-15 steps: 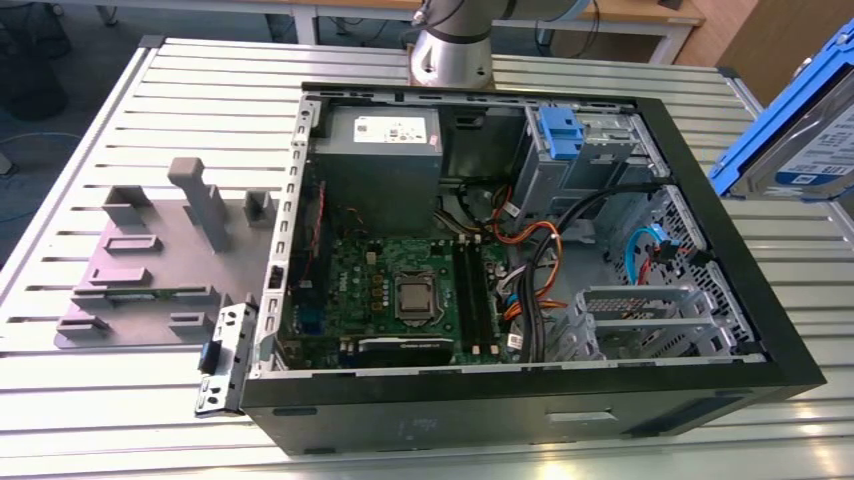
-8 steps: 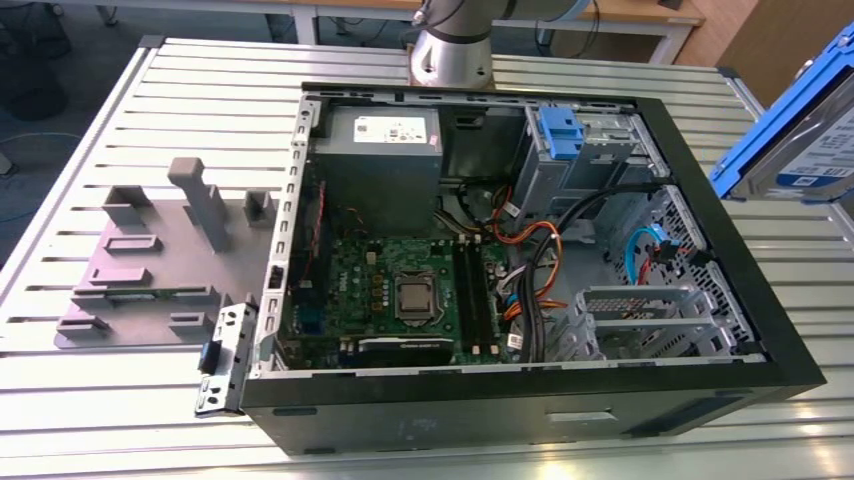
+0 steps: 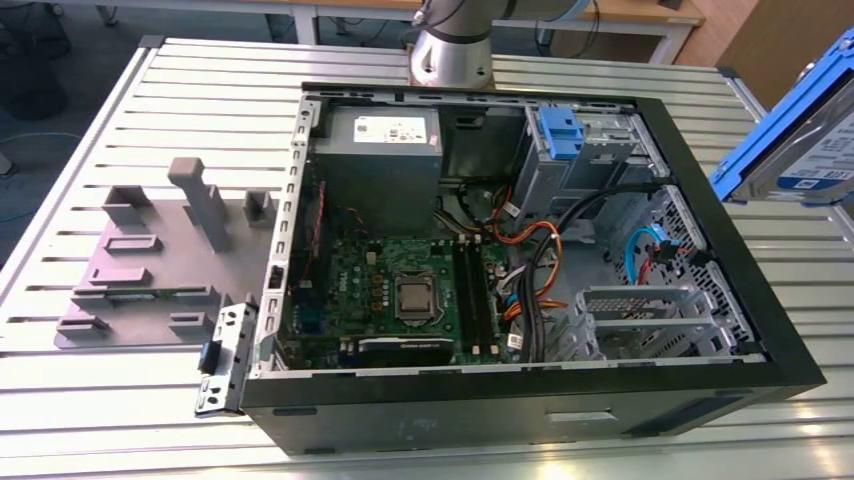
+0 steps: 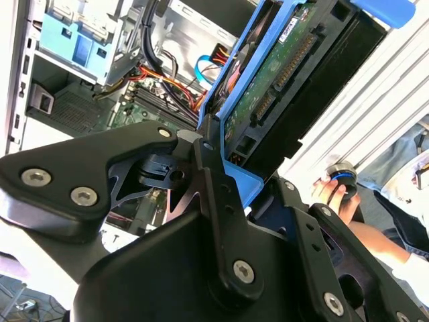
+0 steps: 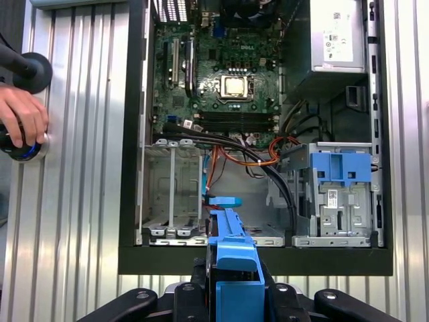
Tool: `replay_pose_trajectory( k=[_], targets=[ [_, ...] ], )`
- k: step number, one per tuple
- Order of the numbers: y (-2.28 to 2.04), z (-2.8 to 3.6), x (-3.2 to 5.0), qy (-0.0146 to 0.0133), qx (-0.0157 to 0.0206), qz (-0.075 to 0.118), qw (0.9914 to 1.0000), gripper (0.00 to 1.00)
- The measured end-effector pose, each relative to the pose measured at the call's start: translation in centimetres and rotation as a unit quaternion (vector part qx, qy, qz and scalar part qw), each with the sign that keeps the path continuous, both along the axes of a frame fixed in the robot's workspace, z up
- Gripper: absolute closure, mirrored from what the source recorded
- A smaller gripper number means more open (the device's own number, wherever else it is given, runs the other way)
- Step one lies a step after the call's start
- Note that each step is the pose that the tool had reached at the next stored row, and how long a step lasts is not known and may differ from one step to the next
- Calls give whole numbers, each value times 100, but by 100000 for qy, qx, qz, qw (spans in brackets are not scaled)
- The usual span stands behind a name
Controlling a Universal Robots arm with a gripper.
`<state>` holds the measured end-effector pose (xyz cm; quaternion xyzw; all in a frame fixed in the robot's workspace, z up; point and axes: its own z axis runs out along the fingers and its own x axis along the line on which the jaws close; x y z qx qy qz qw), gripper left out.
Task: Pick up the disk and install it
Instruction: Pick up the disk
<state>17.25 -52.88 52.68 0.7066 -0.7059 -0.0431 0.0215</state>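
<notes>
Blue-framed disk (image 3: pixel 798 140) aloft, tilted

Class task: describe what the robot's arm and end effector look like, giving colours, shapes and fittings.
In the second wrist view the end effector is matt black, built from flat angular links joined by silver screw heads and round pivots. In the exterior view the arm is a silver-grey cylinder with a darker joint ring.

Matte black, angular metal gripper (image 4: pixel 214 201) with linked plates fastened by silver round-head screws; its black fingers (image 4: pixel 208 168) are narrow and flat-sided. In the exterior view, a silver-grey cylindrical arm segment (image 3: pixel 450 50) with a dark joint band.
</notes>
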Motion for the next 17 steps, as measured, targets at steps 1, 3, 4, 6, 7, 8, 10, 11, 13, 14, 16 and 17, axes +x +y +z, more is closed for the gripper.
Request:
replay_pose_trajectory(
  k=[1, 3, 4, 6, 7, 8, 10, 11, 13, 14, 16, 17],
  targets=[
    [-3, -1, 0, 0, 2, 1, 100000, 63],
    [-8, -2, 0, 1, -2, 3, 100000, 63],
    [-11, -3, 0, 1, 1, 0, 100000, 63],
    [-16, -4, 0, 0, 2, 2, 100000, 63],
    [-19, -5, 0, 0, 1, 3, 100000, 63],
    [-22, -6, 0, 0, 0, 1, 100000, 63],
    [-27, -7, 0, 1, -1, 4, 100000, 63],
    [-30, -8, 0, 1, 2, 2, 100000, 63],
    [-35, -9, 0, 2, 2, 2, 100000, 63],
    [-38, -10, 0, -1, 3, 3, 100000, 63],
    [-43, -11, 0, 1, 2, 2, 100000, 63],
    [-47, -13, 0, 1, 6, 3, 100000, 63]
  ],
)
